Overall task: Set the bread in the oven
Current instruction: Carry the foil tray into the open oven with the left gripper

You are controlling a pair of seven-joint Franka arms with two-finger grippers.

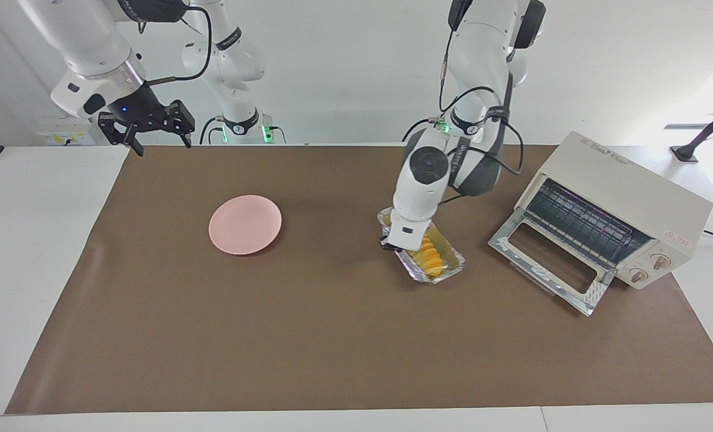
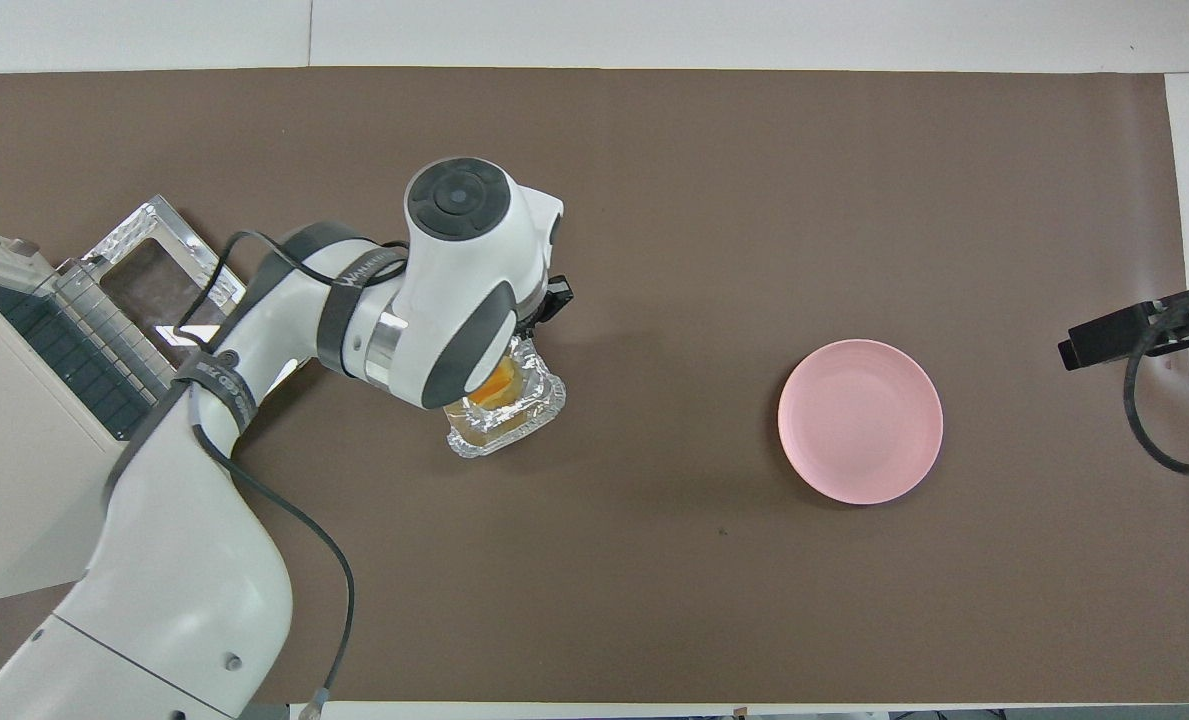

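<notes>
**A:** Between the plate [image 1: 245, 224] and the oven [image 1: 608, 213], what is the left arm doing?

**B:** It is reaching out from its base and bending steeply down at the wrist, so the left gripper [image 1: 397, 245] is pointing at the table. Its fingers are closing tight on the side of the foil tray [image 1: 446, 267] that faces the plate. The tray is hanging just above the brown mat.

**A:** And the bread [image 1: 426, 257]?

**B:** It is sitting in that tray, a short row of yellow-orange slices. From above, the wrist is covering most of it, with only an orange patch [image 2: 495, 388] and the tray's crinkled rim [image 2: 544, 395] showing.

**A:** Which way is its long axis running?

**B:** Slantwise. One end is lying nearer the robots, clear of the gripper; the other is pointing away from them and toward the left arm's end of the table, where the oven is standing.

**A:** Is the oven ready?

**B:** Its glass door [image 1: 551, 264] is lying dropped open, with the wire rack showing inside. The tray is near the door but apart from it.

**A:** The right arm?

**B:** It is waiting, raised. The right gripper [image 1: 154, 133] is hanging with its fingers spread, above the middle of the mat's edge at the right arm's end, well apart from the pink plate.
</notes>
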